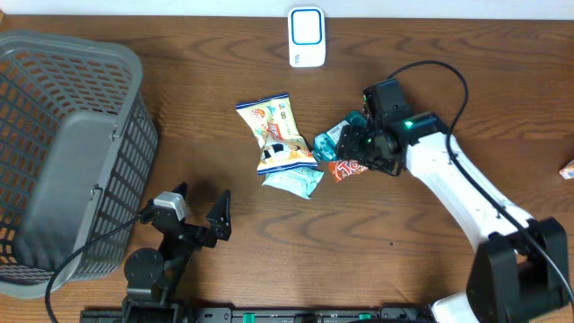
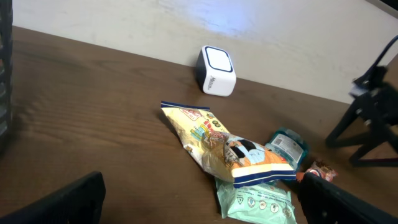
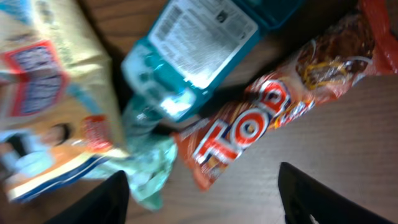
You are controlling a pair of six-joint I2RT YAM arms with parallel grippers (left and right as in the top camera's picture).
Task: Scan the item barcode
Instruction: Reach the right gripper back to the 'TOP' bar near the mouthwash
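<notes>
On the tabletop [image 1: 430, 45], near its middle, we should centre the wide, empty right gripper [image 3: 202, 177] over the red packet [image 3: 261, 118] before closing.

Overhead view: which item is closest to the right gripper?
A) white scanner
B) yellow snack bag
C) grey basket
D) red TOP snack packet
D: the right gripper hangs right over the red TOP snack packet. The yellow snack bag lies further left, the white scanner sits at the table's far edge, and the grey basket is at the far left.
</notes>
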